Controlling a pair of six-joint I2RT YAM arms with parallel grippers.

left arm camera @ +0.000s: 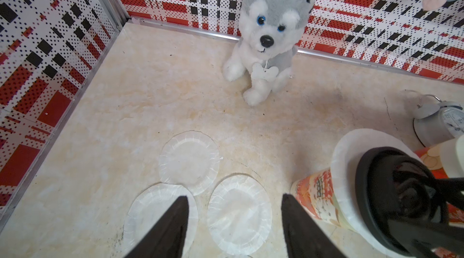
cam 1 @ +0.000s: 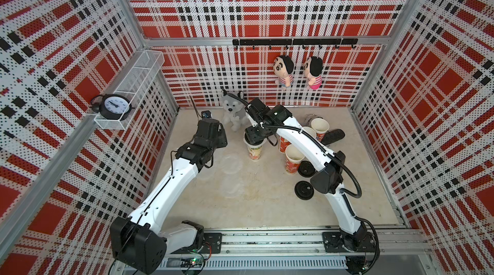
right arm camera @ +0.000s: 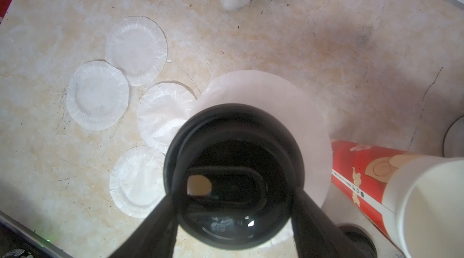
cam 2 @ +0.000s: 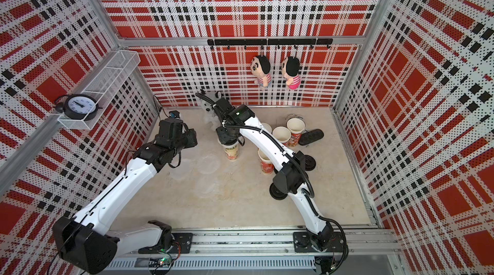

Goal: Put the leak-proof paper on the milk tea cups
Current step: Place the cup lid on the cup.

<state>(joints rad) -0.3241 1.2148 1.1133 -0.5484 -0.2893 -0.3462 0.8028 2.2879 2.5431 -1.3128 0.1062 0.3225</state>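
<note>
**Inspector:** Location of the paper?

**Officer:** One paper (right arm camera: 263, 93) lies flat across the mouth of the cup (cam 1: 254, 152) at mid-surface, its edge overhanging the rim all round. I judge that leaves a margin for a cover to pinch. Four spare papers (right arm camera: 98, 94) lie flat on the surface (cam 1: 267, 206) just left of that cup, with edges touching or overlapping. They are spread out rather than stacked, probably so each can be lifted singly.

**Inspector:** Remaining cups?

**Officer:** Four bare cups (cam 2: 281, 134) stand upright to the right, none papered.

**Inspector:** Grippers?

**Officer:** The right gripper (right arm camera: 234, 196) is directly above the papered cup. Its jaws are partly spread and clamp a black lid (right arm camera: 233, 169) from both sides. The lid sits over the paper, slightly tilted. I cannot tell whether it presses on the paper. The left gripper (left arm camera: 234, 197) hangs above the spare papers, jaws wide apart, holding and touching nothing.
</note>
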